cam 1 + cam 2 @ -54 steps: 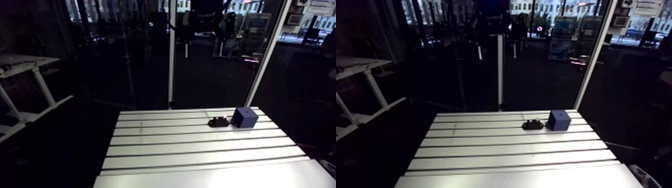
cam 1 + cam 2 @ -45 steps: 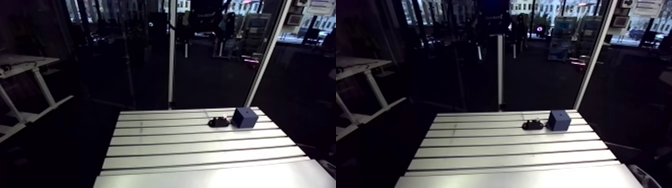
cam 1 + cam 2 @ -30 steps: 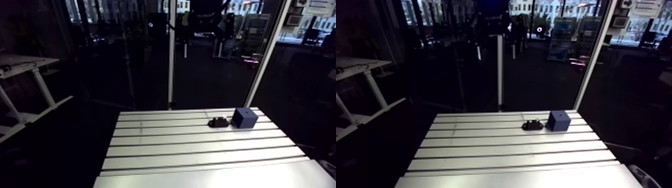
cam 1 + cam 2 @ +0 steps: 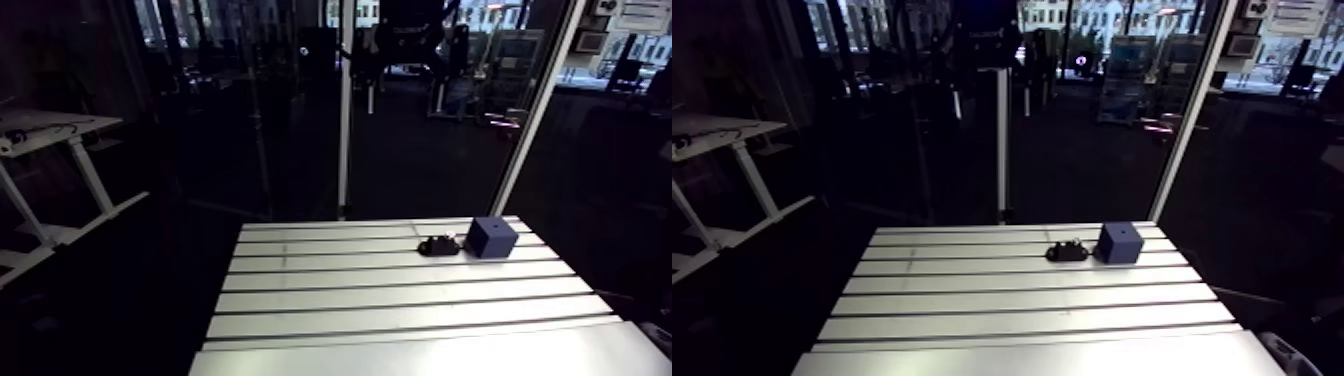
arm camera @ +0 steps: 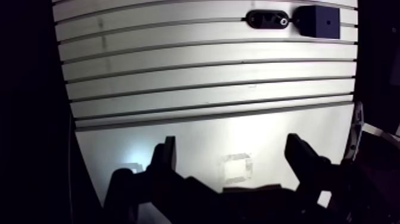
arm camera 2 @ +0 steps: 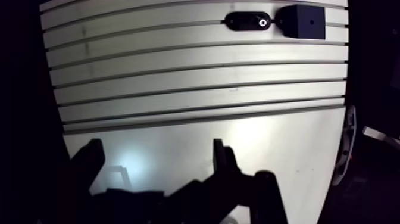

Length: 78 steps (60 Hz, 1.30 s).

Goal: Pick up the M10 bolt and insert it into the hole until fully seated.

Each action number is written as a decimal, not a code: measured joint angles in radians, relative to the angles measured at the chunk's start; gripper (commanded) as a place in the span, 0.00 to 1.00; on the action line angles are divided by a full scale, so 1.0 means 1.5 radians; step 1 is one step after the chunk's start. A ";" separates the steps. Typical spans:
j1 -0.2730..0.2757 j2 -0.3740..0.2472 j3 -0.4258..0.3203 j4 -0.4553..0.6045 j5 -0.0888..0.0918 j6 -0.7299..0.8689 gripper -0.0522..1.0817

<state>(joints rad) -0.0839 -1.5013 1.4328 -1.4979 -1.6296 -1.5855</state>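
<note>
Little is changing: the arm view is drifting only slightly, so the gripper (image 5: pixel 235 159) is hanging spread and empty, well short. The bolt (image 6: pixel 262 22) is lying untouched at one o'clock ahead, in a black holder (image 6: pixel 243 21) just beside the blue block (image 6: pixel 303 21).

Nothing legible anywhere in the arm view or the wrist view. The worktop (image 4: pixel 400 300) carries no lettering or numbers, and the pale square patch (image 5: pixel 237 167) on it shows no writing that can be made out. The blue block (image 5: pixel 318 20) has no label or brand on the faces in view, and the dark holder (image 5: pixel 268 19) just beside it has none either.
</note>
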 measured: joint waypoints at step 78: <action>-0.128 0.101 0.001 -0.133 0.042 -0.184 0.05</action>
<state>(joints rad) -0.2759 -1.3501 1.4346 -1.6967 -1.5661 -1.8617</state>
